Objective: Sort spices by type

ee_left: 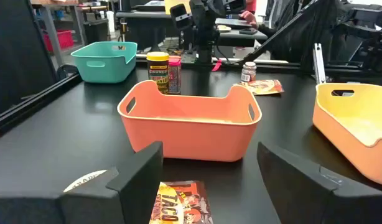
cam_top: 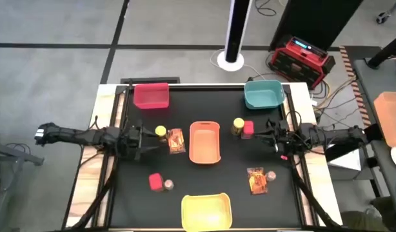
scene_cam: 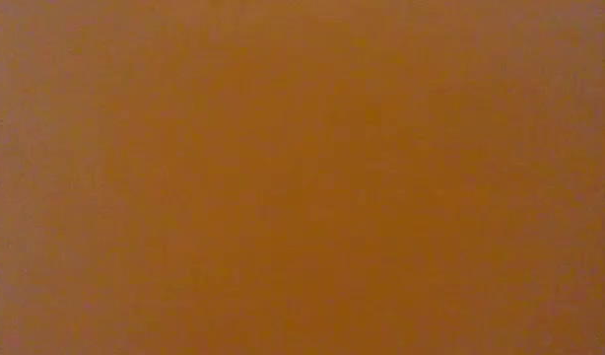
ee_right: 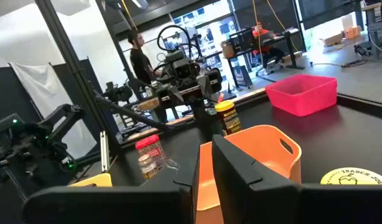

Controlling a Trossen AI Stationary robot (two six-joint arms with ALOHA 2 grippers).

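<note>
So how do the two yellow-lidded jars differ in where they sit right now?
The left yellow-lidded jar stands beside a printed packet, close to the left gripper. The right yellow-lidded jar stands against a red cube box, on the other side of the orange bin. Both are upright, outside any bin.

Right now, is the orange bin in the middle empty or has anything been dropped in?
Empty. The high view shows the orange bin with a bare floor, and the left wrist view shows nothing above its rim.
</note>
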